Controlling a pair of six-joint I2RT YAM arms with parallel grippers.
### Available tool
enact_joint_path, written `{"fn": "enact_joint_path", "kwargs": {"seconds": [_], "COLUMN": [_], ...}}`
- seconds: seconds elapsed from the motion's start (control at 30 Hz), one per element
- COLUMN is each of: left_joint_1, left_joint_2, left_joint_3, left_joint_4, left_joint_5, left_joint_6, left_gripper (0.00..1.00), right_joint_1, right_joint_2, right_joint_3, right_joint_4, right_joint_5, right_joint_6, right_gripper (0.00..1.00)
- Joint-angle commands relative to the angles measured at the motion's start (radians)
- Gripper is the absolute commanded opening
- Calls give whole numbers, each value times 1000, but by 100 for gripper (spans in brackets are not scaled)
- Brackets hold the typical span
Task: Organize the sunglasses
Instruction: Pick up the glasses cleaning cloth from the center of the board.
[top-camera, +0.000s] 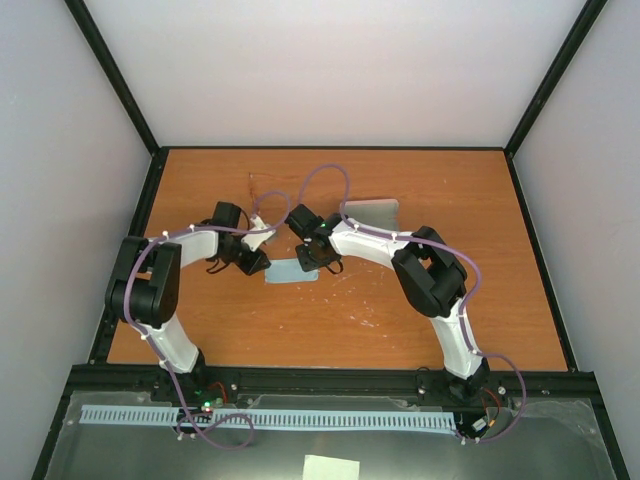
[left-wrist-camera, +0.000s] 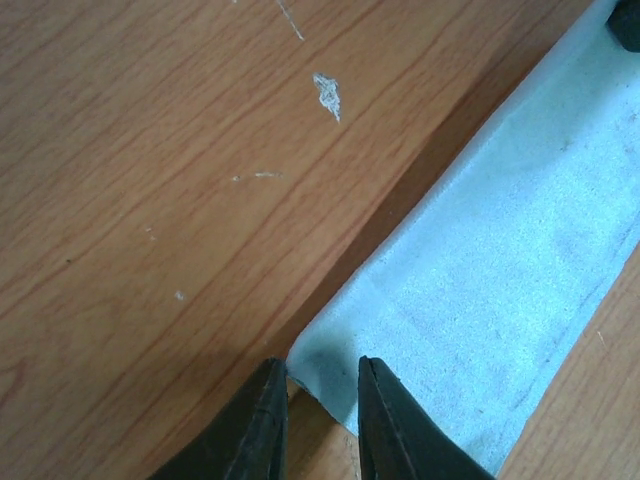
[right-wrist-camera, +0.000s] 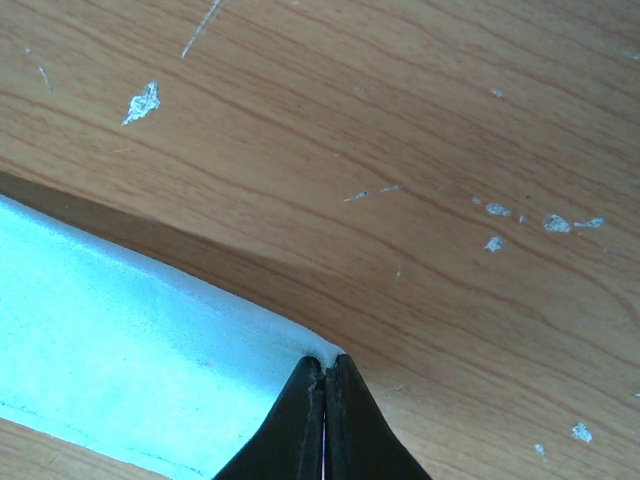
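Wood table (top-camera: 400, 300): right gripper (right-wrist-camera: 323, 365) clamped on cloth (right-wrist-camera: 120, 340) corner, 1 o'clock; left gripper (left-wrist-camera: 322, 375) slightly apart at 10 o'clock corner; cloth partly hidden.

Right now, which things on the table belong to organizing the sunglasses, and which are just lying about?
Job:
sunglasses, only a faint thin shape beyond the left hand
blue cloth, one corner pinched by the right hand

Lying about:
grey flat sheet beyond the cloth
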Motion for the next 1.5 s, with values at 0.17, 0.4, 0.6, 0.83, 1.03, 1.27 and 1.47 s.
{"fn": "enact_joint_path", "kwargs": {"seconds": [0.17,0.4,0.6,0.83,1.03,1.27,1.47], "left_joint_1": [-11,-14,-14,-16,-35,-92,-143], "left_joint_2": [16,21,7,14,42,82,129], "left_joint_3": [-26,-18,2,75,112,161,236], "left_joint_4": [13,-7,-7,-11,-9,0,7], "left_joint_5": [-8,37,52,86,104,102,100], "left_joint_6": [34,38,11,-22,-39,-56,-83], "left_gripper": [15,0,0,0,0,0,0], "right_joint_1": [-5,-7,-8,-25,-43,-61,-84], "right_joint_2": [-15,-16,-18,-48,-73,-99,-138], "right_joint_3": [-11,-9,-3,-6,-4,-21,-59], "right_joint_4": [8,10,6,3,-8,-13,-24], "right_joint_5": [-3,2,16,52,82,121,161], "right_joint_6": [17,22,20,31,26,26,28], "right_gripper": [3,3,3,3,3,3,3]}}
